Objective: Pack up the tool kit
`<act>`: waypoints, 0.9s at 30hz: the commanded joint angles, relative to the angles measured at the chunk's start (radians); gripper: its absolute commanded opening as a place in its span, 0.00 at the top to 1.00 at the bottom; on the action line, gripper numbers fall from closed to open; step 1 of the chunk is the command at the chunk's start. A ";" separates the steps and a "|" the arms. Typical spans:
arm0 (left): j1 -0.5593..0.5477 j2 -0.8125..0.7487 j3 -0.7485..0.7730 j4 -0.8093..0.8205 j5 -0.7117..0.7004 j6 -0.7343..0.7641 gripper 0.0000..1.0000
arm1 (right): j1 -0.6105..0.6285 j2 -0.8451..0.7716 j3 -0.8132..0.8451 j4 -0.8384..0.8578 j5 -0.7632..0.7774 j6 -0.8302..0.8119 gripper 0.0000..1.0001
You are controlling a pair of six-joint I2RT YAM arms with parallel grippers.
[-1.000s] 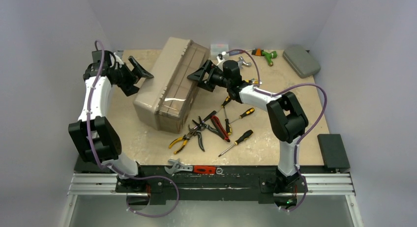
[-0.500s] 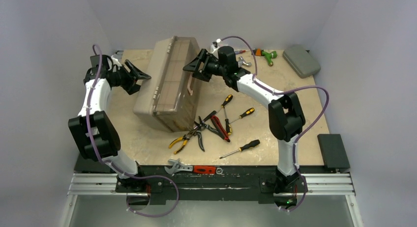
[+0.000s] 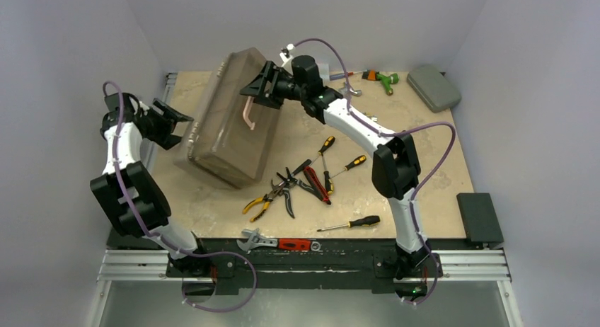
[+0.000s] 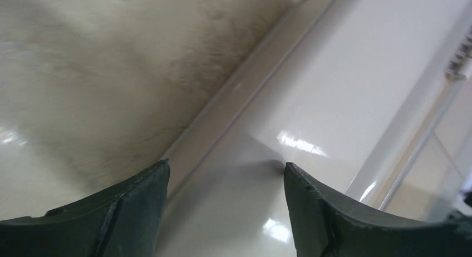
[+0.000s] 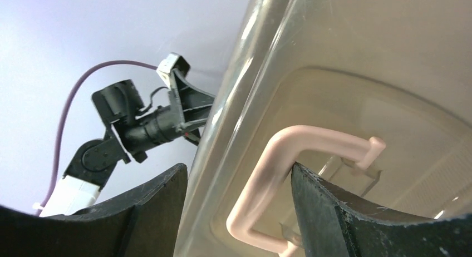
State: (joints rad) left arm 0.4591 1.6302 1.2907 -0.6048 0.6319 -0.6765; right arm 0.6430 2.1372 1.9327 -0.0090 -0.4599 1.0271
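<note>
Toolbox [image 3: 226,129] tilted; R gripper [image 5: 238,173], jaws apart, by handle [image 5: 289,139] (maybe touching).

Overhead view from behind the arms; wrist views tight on the shared toolbox [image 3: 225,137].

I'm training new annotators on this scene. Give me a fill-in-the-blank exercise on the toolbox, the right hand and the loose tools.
1. The toolbox has a handle coloured ___.
2. The right hand has its jaws ___, and the handle shows between them in the wrist view.
3. The pliers and the screwdriver lie outside the toolbox, on the ___.
4. The grey case sits at the far ___ corner of the table.

Missing words: pink; open; table; right
</note>
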 commanded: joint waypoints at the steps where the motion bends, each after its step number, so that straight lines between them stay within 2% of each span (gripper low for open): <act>1: 0.042 -0.074 0.034 -0.125 -0.141 0.027 0.23 | 0.065 -0.016 0.175 0.026 -0.061 -0.014 0.34; 5: 0.048 -0.154 0.087 -0.174 -0.248 0.031 0.11 | 0.070 0.014 0.235 0.011 -0.055 -0.013 0.34; 6: 0.049 -0.173 0.101 -0.185 -0.273 0.030 0.04 | 0.071 0.019 0.246 0.011 -0.055 -0.013 0.34; 8: 0.049 -0.209 0.136 -0.201 -0.304 0.041 0.01 | 0.071 0.024 0.261 -0.018 -0.058 -0.015 0.34; 12: 0.046 -0.284 0.223 -0.239 -0.335 0.074 0.00 | 0.069 0.003 0.263 -0.037 -0.069 -0.046 0.32; 15: 0.010 -0.358 0.230 -0.211 -0.338 0.101 0.00 | 0.058 -0.039 0.234 -0.053 -0.067 -0.073 0.31; 21: -0.155 -0.427 0.294 -0.234 -0.517 0.211 0.00 | 0.003 -0.158 0.050 -0.046 -0.032 -0.113 0.27; 25: -0.170 -0.386 0.328 -0.298 -0.478 0.237 0.00 | -0.041 -0.252 -0.128 0.000 -0.012 -0.136 0.25; 27: -0.203 -0.379 0.328 -0.324 -0.512 0.271 0.01 | -0.051 -0.294 -0.195 -0.021 0.025 -0.192 0.23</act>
State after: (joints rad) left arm 0.2905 1.2160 1.5944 -0.8532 0.1802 -0.4896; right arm 0.6186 1.9503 1.8378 -0.0536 -0.4896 0.9291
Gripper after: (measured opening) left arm 0.997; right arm 0.755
